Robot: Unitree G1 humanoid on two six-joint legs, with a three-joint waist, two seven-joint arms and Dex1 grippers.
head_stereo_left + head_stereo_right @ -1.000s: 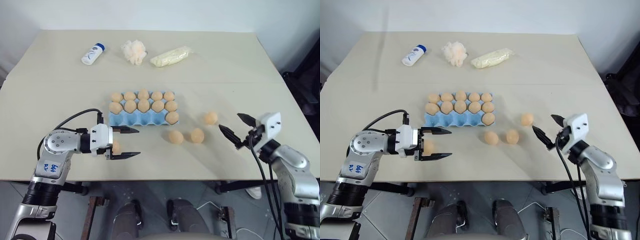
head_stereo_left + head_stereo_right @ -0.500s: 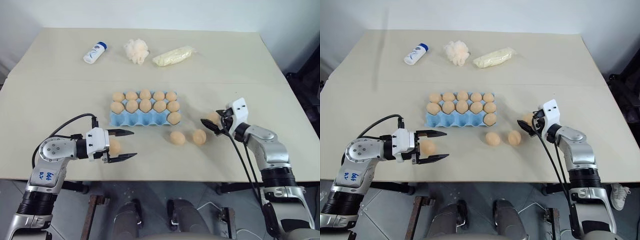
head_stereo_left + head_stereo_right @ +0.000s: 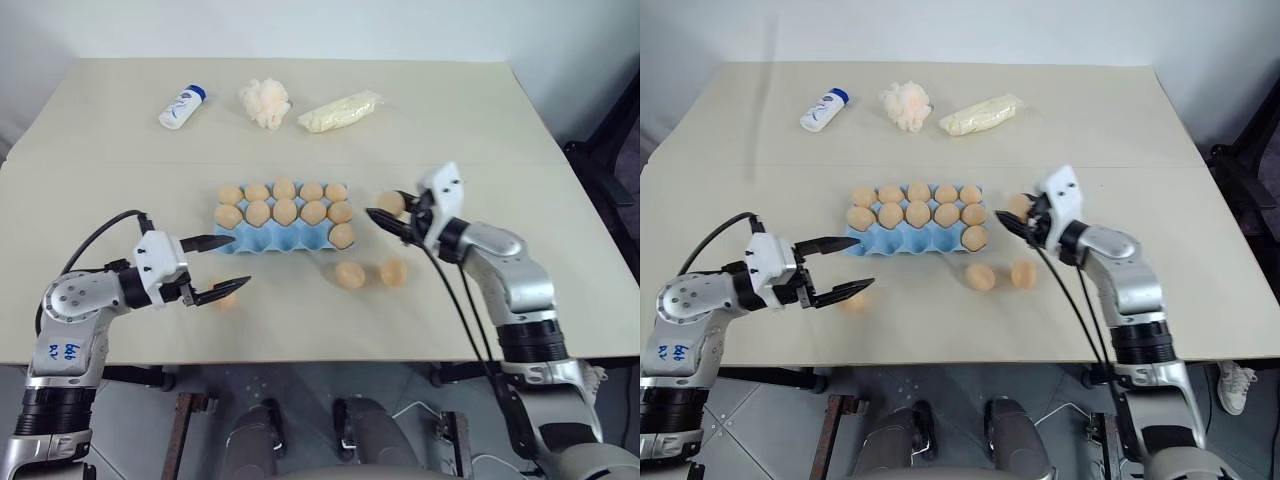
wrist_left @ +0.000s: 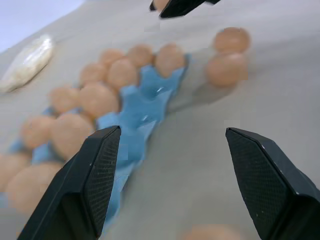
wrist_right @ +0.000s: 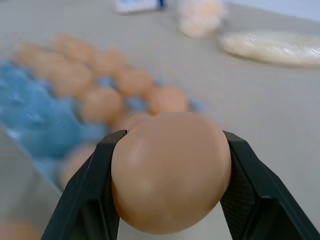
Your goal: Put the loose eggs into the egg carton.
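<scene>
Bright, even light with soft shadows; both wrist views are blurred beyond the near foreground.

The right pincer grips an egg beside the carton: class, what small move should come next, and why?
Probably carry it left over an empty front-row cup. The right pincer is shut on an egg, beside the carton, whose front row holds only one egg, at its right end.

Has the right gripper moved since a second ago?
Yes. The right gripper, shut on an egg, has swung left toward the egg carton.
</scene>
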